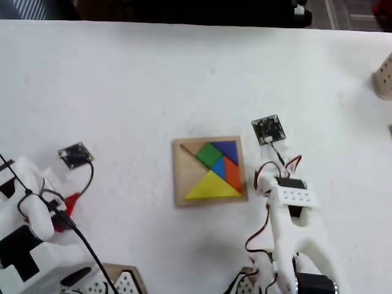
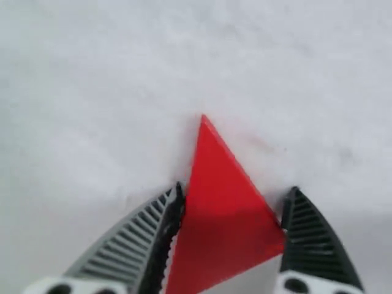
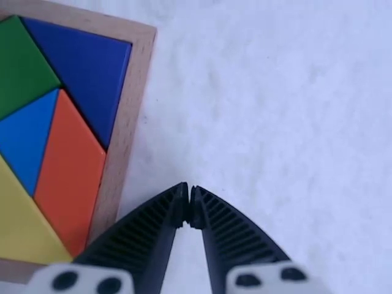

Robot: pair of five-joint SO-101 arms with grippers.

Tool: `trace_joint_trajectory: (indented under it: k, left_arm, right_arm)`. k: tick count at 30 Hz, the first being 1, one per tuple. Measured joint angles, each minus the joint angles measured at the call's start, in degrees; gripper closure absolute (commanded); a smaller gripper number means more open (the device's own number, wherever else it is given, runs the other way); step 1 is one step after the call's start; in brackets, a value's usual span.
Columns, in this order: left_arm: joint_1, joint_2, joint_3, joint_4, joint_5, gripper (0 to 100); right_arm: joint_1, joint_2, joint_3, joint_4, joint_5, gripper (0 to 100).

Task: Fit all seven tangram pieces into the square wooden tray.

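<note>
The square wooden tray (image 1: pixel 179 184) lies mid-table, partly bare; the left gripper (image 2: pixel 235 191) pinches the red triangle (image 2: pixel 220 233) well apart from it, likely for that gap. The right gripper (image 3: pixel 188 197), closed and empty, sits beside the tray.

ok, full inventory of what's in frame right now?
wooden tray: 1, light wood, mid-table, one side unfilled
green piece: 1, green, in tray
dark blue piece: 1, dark blue, in tray, at a corner
light blue piece: 1, light blue, in tray
orange piece: 1, orange, in tray, along one edge
yellow triangle: 1, yellow, in tray
red triangle: 1, red, off the tray, between left jaws
circuit boards: 2, black, one on left arm, one on right arm
holed wooden block: 1, pale, table edge
table: 1, white
left jaws: closed on red triangle
right jaws: shut, empty, beside tray
</note>
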Motion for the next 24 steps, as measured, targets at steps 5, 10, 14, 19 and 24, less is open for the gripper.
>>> trace_joint_trajectory:
  k: [5, 10, 14, 19, 24]
  left_arm:
    - [-0.35, 0.0, -0.26, 2.11, 1.85, 80]
    - [-1.85, 0.18, -0.53, 2.73, 11.78, 75]
    - [-2.55, 0.18, -0.88, 2.64, 25.49, 74]
    - [-2.55, 1.23, -2.64, 2.64, 41.93, 68]
    - [-3.96, 1.49, -5.36, 3.16, 59.6, 67]
  right_arm:
    - [0.0, 0.0, 0.0, 0.0, 0.0, 98.1]
    - [0.0, 0.0, 0.0, 0.0, 0.0, 98.1]
    - [0.0, 0.0, 0.0, 0.0, 0.0, 98.1]
    - [0.0, 0.0, 0.0, 0.0, 0.0, 98.1]
    - [0.0, 0.0, 0.0, 0.0, 0.0, 98.1]
